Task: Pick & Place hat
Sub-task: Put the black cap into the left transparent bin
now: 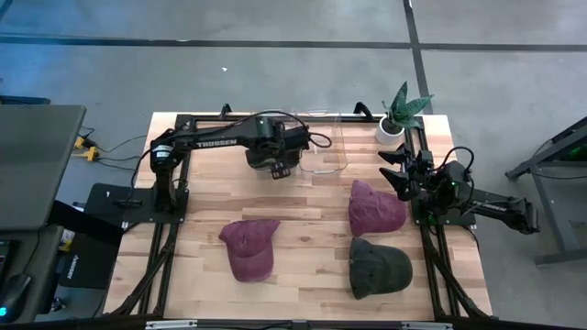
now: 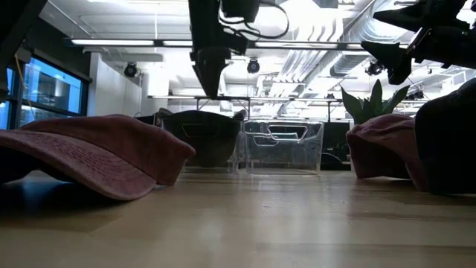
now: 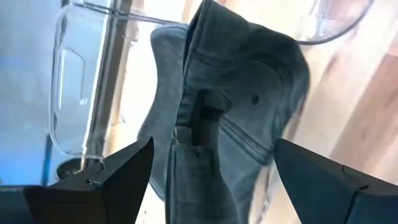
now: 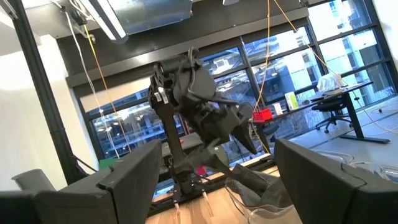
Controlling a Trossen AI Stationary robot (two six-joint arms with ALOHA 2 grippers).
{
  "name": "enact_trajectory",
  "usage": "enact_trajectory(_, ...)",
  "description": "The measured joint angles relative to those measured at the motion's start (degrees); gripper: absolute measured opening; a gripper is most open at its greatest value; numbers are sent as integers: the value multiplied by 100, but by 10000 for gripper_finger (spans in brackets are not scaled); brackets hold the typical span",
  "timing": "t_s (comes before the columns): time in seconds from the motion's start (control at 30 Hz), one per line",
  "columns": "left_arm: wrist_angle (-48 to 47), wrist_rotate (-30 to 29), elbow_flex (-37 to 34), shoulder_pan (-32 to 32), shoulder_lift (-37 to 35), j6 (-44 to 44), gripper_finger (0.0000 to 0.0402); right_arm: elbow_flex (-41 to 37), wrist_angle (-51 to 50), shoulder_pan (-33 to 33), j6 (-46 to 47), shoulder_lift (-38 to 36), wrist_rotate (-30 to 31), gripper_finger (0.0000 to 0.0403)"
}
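A dark grey cap (image 3: 249, 106) lies crumpled inside a clear plastic bin (image 3: 68, 93) at the table's far middle (image 1: 330, 151). In the low view the cap (image 2: 202, 138) fills the left one of two clear bins. My left gripper (image 3: 212, 146) hovers open above it (image 1: 282, 170), its fingers apart from the cap. Three more hats rest on the table: a maroon one (image 1: 249, 246) near the middle, another maroon one (image 1: 374, 207) to the right, and a dark green one (image 1: 378, 268) at the near right. My right gripper (image 1: 402, 176) waits open, raised at the right edge.
A potted plant (image 1: 399, 115) stands at the far right corner, next to the right arm's base. The black frame rails run along both table sides. Bare wood shows between the hats and along the near edge.
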Motion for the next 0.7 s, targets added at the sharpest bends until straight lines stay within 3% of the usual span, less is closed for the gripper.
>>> enact_trajectory(0.53,-703,371,1378,-352,-9,-1817,323,0,-9,1,0,1,-2,307)
enact_trajectory(0.7,-838,828,1587,-551,-9,-2465,323,0,-9,-2,0,0,0,307)
